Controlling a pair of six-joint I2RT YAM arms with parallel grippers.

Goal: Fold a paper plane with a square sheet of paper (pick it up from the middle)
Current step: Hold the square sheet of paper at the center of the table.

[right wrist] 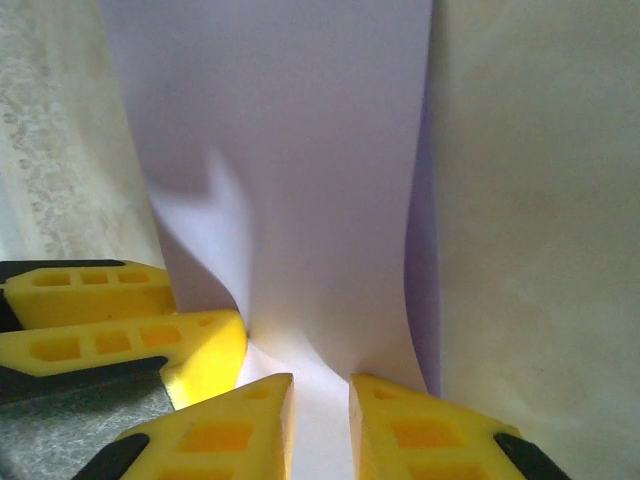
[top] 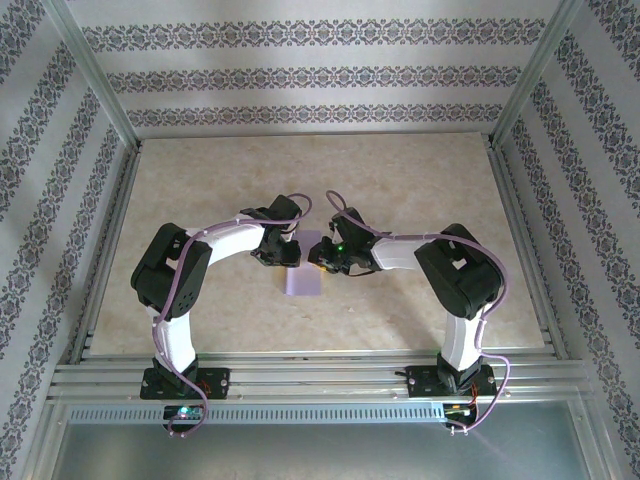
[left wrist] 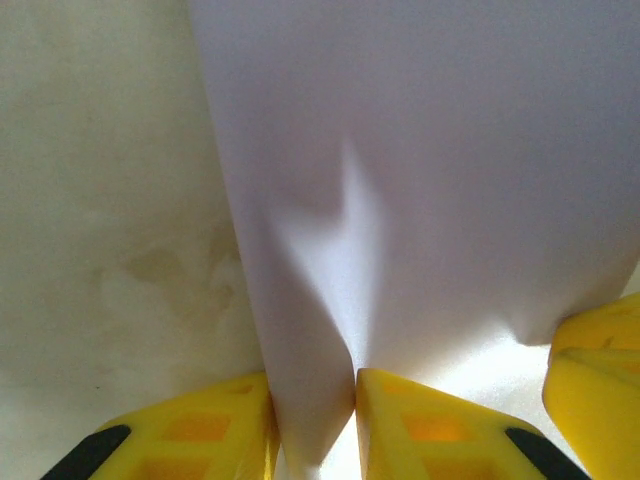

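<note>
Paper sheet (top: 303, 281), long axis near-far

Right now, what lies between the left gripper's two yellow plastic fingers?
The thin, pale lavender square sheet of paper: the left wrist view shows its edge running down into the narrow gap of the left gripper, pinched there.

Square sheet of paper (top: 303, 281): thin, matte, pale lavender. Sits mid-table (top: 200, 180), bowed rather than flat, one side edge curling up. Soft creases fan out from two pinch points, one in the left pincer (left wrist: 313, 400), one in the right pincer (right wrist: 320, 395).
</note>
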